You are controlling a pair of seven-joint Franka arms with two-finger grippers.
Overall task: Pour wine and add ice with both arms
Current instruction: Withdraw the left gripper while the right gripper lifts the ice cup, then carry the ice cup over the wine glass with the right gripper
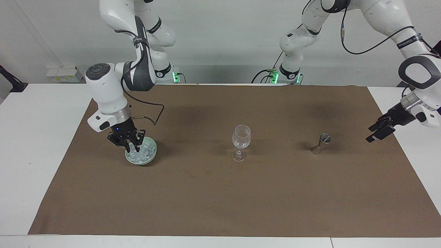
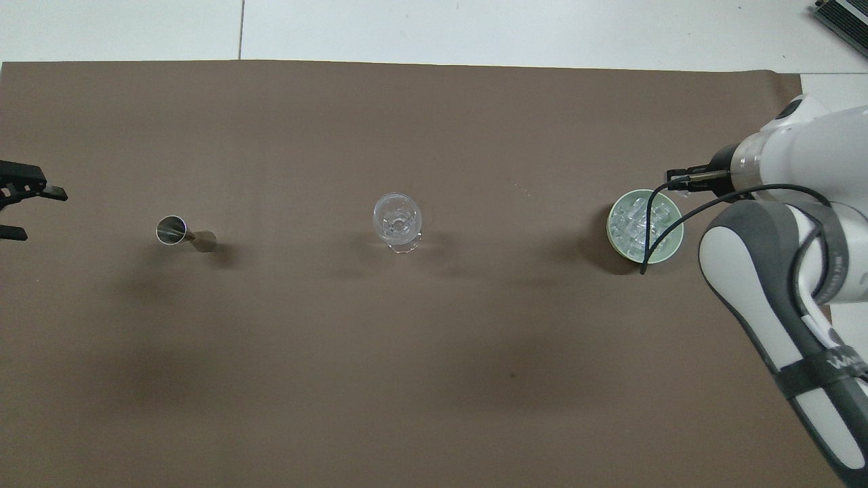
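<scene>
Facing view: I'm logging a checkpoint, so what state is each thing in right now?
Glass: upright, mid-mat, looks empty.
Jigger: upright, toward the left arm's end, untouched.
Bowl: on the mat, holding ice.
Right hand: raised just over the bowl, shut on an ice cube.
Left hand: in the air over the mat's edge, holding nothing.

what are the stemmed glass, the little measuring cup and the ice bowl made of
Stemmed glass: clear glass by the look, the mat shows through it.
Measuring cup: probably polished metal, grey and shiny.
Bowl: pale green, glossy, ceramic or plastic; it holds the ice.
</scene>
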